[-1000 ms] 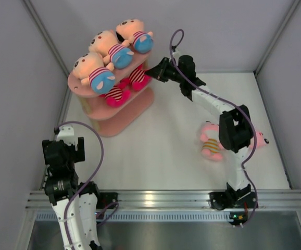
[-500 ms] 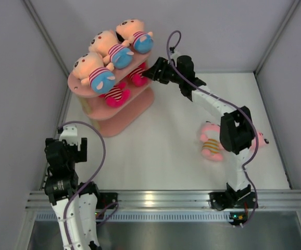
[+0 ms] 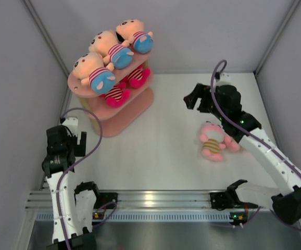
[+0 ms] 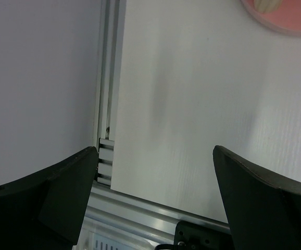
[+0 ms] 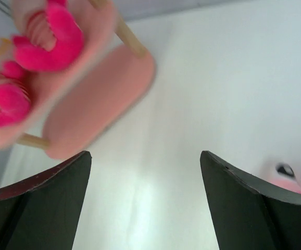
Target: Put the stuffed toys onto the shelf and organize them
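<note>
White table (image 3: pixel 161 140): right pincer (image 5: pixel 145 159) wide, empty, raised mid-table; left pincer (image 4: pixel 155 172) wide, near edge.

Shelf (image 3: pixel 127 117) stands far-left on the surface (image 3: pixel 161 151), close to the left wall. On the top tier, three in a row running near-left to far-right: front top toy (image 3: pixel 94 73), middle top toy (image 3: pixel 111 49), back top toy (image 3: pixel 135 34). On the middle tier, under them: left middle-tier toy (image 3: pixel 116 95) beside right middle-tier toy (image 3: pixel 137 77). Loose toy (image 3: pixel 212 141) lies on the surface at right, well apart from the shelf. Right pincer (image 3: pixel 191 99) is between shelf and loose toy, behind the toy. Left pincer (image 3: pixel 67 143) is by the left edge, in front of the shelf.
</note>
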You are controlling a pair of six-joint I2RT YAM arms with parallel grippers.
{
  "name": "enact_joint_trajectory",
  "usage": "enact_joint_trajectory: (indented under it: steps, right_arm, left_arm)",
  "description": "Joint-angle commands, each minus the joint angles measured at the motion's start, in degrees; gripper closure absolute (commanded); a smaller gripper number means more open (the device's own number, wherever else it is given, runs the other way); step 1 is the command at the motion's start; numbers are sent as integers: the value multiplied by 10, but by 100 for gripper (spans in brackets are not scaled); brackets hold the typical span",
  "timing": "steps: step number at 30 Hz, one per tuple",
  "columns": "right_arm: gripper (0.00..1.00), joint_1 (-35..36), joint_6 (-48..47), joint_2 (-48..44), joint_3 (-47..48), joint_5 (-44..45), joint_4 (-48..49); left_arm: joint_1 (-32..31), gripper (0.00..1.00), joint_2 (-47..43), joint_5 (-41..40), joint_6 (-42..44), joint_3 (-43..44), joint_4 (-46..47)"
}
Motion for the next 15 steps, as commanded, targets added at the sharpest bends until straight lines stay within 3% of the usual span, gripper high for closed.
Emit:
enact_joint_trajectory:
  steps: [1,7,15]
  right_arm:
    - [14,4,-1,-60,-118,74,-105]
    - [14,5,25,-133,-245,74,-189]
    - [14,5,91,-196,-345,84,-200]
  left_arm:
    - [0,1,5,-15,18,-36,2]
    - [0,1,18,-27,30,-90,23]
    - [0,1,-6,-42,17,-119,48]
